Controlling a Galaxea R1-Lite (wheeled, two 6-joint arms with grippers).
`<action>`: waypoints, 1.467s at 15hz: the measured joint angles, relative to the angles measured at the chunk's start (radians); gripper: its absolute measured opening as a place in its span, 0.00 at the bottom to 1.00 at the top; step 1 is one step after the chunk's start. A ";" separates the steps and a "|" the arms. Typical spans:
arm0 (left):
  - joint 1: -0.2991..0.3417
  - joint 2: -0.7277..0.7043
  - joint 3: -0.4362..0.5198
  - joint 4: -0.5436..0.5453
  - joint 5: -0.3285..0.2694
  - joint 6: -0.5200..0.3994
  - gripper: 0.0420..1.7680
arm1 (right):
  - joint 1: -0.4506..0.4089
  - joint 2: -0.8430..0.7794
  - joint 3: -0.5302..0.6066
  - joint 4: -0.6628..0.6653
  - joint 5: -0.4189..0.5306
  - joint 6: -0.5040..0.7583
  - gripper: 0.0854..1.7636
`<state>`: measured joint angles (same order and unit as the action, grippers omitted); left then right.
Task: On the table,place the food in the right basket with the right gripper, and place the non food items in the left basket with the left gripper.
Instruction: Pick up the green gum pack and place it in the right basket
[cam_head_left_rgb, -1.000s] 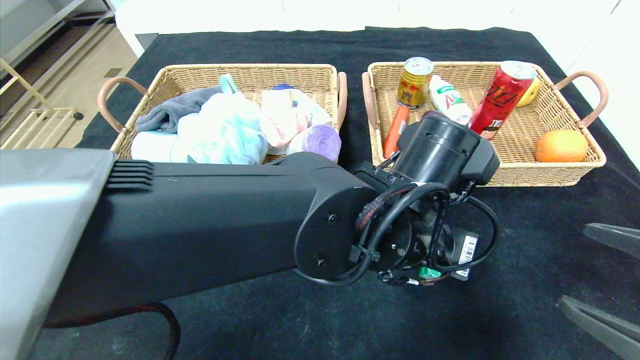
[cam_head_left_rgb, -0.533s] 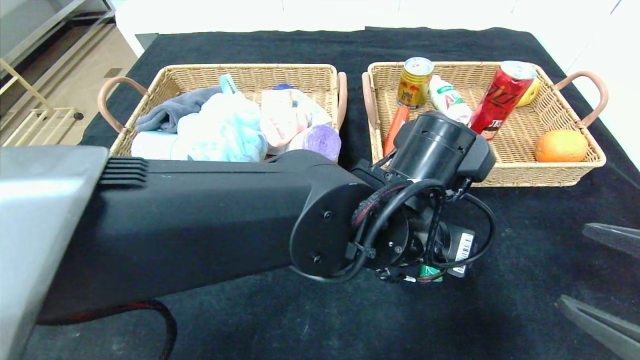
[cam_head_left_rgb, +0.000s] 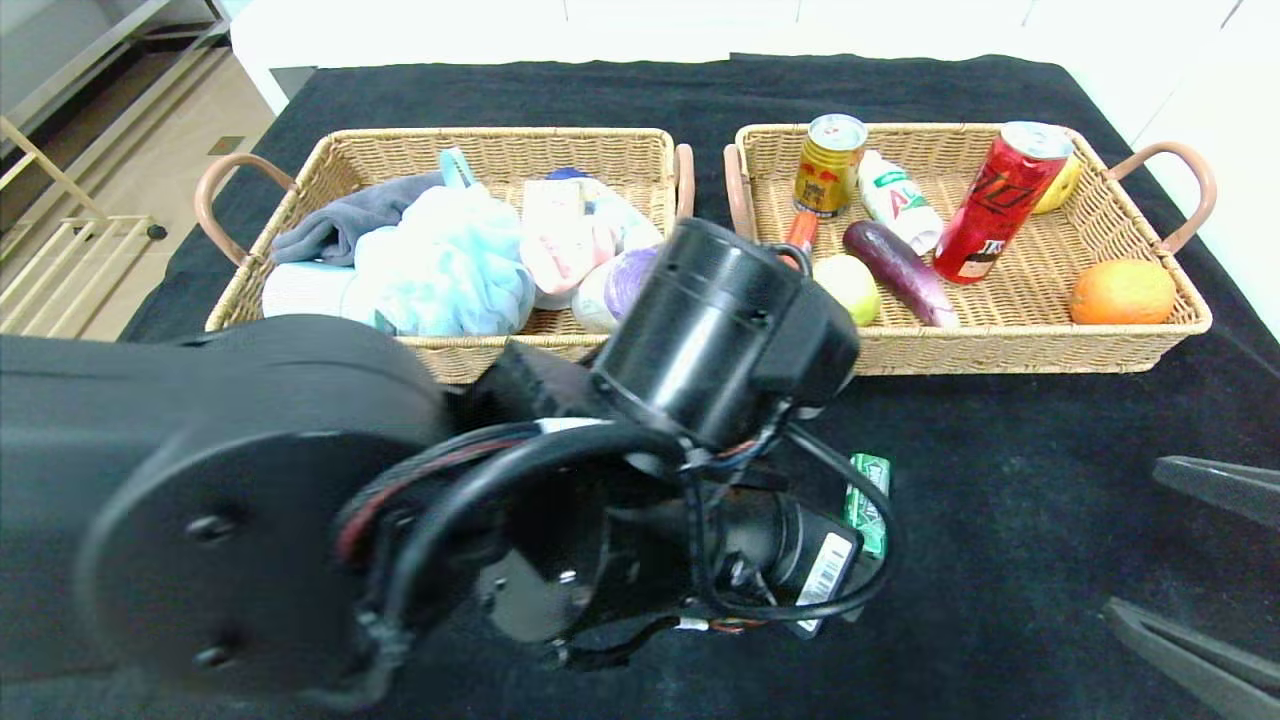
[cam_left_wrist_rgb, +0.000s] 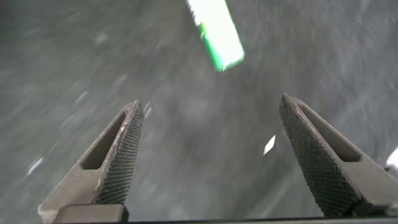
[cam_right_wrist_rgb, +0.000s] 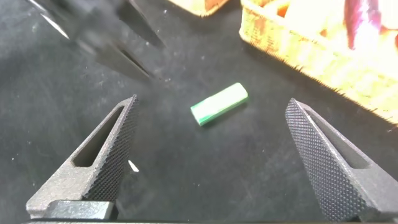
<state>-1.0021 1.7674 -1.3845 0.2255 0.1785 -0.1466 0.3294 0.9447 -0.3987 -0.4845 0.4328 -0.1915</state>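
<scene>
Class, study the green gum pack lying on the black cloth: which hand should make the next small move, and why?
Probably the right hand should ease toward the green gum pack and straddle it. The pack lies loose on the table, outside the right basket; the left hand is open and empty beside it, and food belongs to the right.

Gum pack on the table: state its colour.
Green, with white lettering; the gum pack shows best in the right wrist view.

Green gum pack (cam_head_left_rgb: 868, 502) flat on black table (cam_head_left_rgb: 1050, 480), sausage (cam_head_left_rgb: 800, 232) in right basket (cam_head_left_rgb: 1010, 345)
</scene>
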 joint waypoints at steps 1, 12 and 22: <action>0.006 -0.061 0.082 -0.046 0.000 0.016 0.91 | 0.000 0.008 0.001 0.000 0.000 0.000 0.97; 0.164 -0.415 0.687 -0.629 -0.031 0.047 0.96 | 0.016 0.071 0.011 -0.001 -0.001 0.001 0.97; 0.188 -0.443 0.747 -0.673 -0.038 0.056 0.96 | 0.198 0.154 -0.154 0.135 -0.260 0.183 0.97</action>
<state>-0.8145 1.3245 -0.6379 -0.4479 0.1409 -0.0909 0.5272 1.0983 -0.5532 -0.3496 0.1730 -0.0085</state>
